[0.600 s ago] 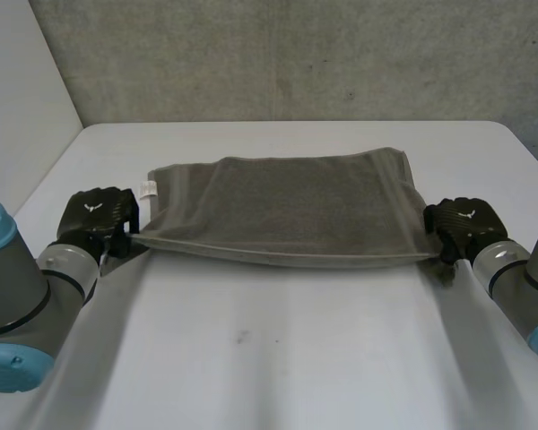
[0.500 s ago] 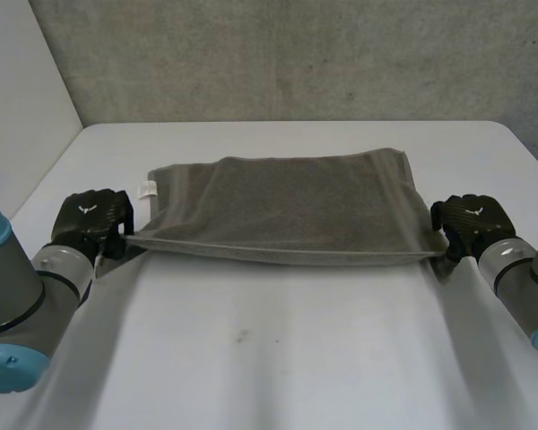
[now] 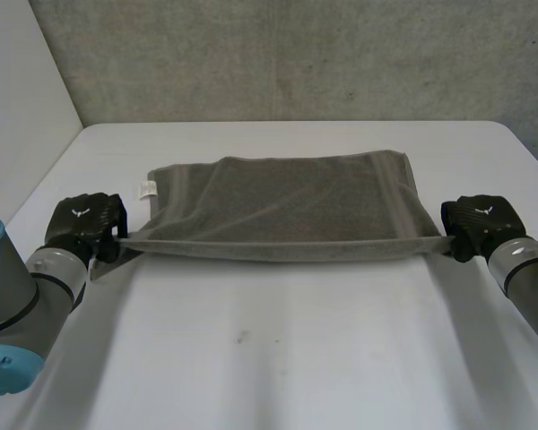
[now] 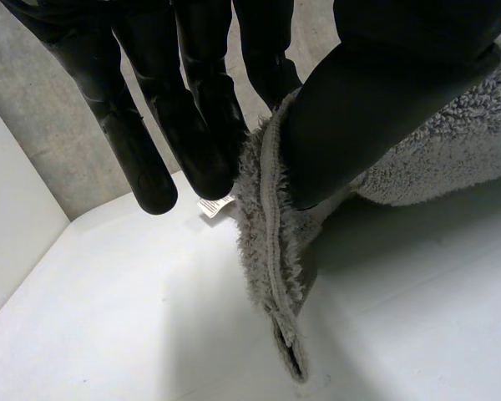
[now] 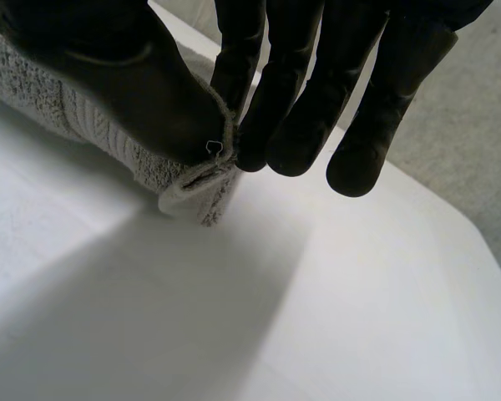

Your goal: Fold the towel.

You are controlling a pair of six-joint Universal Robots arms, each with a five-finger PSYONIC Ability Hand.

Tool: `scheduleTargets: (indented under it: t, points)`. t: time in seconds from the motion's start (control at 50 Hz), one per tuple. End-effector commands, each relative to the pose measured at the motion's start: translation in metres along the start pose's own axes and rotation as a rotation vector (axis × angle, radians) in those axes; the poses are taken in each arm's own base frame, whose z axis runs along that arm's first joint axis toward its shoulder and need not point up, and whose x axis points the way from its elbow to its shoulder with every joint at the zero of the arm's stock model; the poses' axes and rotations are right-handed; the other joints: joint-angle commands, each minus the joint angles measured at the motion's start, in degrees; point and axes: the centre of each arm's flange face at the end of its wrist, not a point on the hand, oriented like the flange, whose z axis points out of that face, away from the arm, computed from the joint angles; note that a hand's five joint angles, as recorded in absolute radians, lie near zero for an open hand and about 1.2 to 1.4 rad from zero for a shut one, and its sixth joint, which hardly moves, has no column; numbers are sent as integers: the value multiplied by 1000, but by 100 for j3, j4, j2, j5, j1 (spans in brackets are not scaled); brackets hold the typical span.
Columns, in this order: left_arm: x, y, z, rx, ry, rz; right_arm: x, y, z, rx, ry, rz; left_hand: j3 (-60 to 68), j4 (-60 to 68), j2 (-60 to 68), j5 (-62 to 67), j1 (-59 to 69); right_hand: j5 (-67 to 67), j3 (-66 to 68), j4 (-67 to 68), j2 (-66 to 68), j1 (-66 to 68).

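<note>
The fingers [image 4: 196,142] and thumb [image 4: 376,100] of the left hand [image 3: 88,218] pinch one near corner of the towel [image 3: 287,202]; the right hand [image 5: 125,92] pinches the other. Between them the near edge hangs taut just above the surface [image 3: 278,358], the far part lying flat mid-surface. Each pinch catches only a little hem, so more outward pull could slip a corner free; uneven lifting would skew the fold.
</note>
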Motion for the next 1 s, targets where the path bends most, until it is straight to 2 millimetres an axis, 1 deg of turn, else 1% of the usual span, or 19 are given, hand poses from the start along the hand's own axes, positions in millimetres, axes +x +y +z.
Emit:
scheduleTargets:
  t: [0.02,0.06,0.18,0.22,0.28,0.38,0.44,0.54,0.66,0.72,0.76,0.78,0.8,0.82,0.86,0.88,0.92,0.94,1.0]
  points:
    - [5,-2,-4,2,15,6,6,-22,-11,73,20,-25,1023,1012,1016,1053,1076,303,314,305,324,296]
    - [6,-13,-13,22,21,10,10,-40,-20,136,15,-42,1023,1012,1016,1053,1076,303,314,305,324,296]
    - [10,-30,-32,38,64,12,13,-56,-38,181,15,-93,1023,1012,1016,1053,1076,303,314,305,324,296]
    - [13,-40,-52,29,110,12,19,-61,-57,171,35,-162,1023,1012,1016,1053,1076,303,314,305,324,296]
    - [15,-43,-63,22,133,12,21,-60,-65,139,39,-200,1023,1012,1016,1053,1076,303,314,305,324,296]
    - [19,-47,-102,-11,179,61,31,-46,-92,-46,18,-299,1023,1012,1016,1053,1076,303,314,305,324,296]
    - [18,-45,-110,-25,180,92,32,-48,-102,-74,17,-314,1023,1012,1016,1053,1076,303,314,305,324,296]
    - [19,-40,-141,-89,193,218,41,-57,-127,-128,25,-340,1023,1012,1016,1053,1076,303,314,305,324,296]
    - [18,-40,-146,-97,196,237,43,-61,-129,-90,-9,-347,1023,1012,1016,1053,1076,303,314,305,324,296]
    - [16,-43,-139,-71,180,238,42,-65,-124,-39,-44,-356,1023,1012,1016,1053,1076,303,314,305,324,296]
    - [15,-38,-120,-67,177,238,42,-63,-117,-27,-60,-349,1023,1012,1016,1053,1076,303,314,305,324,296]
    - [15,-38,-120,-67,177,238,41,-56,-102,-27,-81,-346,1023,1012,1016,1053,1076,303,314,305,324,296]
    - [17,-35,-107,-61,183,239,44,-48,-82,-25,-83,-351,1023,1012,1016,1053,1076,303,314,305,324,296]
    - [17,-35,-107,-61,183,239,44,-48,-82,-25,-83,-351,1023,1012,1016,1053,1076,303,314,305,324,296]
    - [20,-31,-79,-44,190,242,42,-39,-44,-7,-56,-389,1023,1012,1016,1053,1076,303,314,305,324,296]
    - [20,-31,-79,-44,190,242,42,-39,-44,-7,-56,-389,1023,1012,1016,1053,1076,303,314,305,324,296]
    - [25,-25,-47,-46,202,245,25,-41,-13,21,-31,-437,1023,1012,1016,1053,1076,303,314,305,324,296]
    - [25,-25,-47,-46,202,245,25,-41,-13,21,-31,-437,1023,1012,1016,1053,1076,303,314,305,324,296]
    - [33,-16,-14,-68,224,243,16,-37,19,11,-4,-451,1023,1012,1016,1053,1076,303,314,305,324,296]
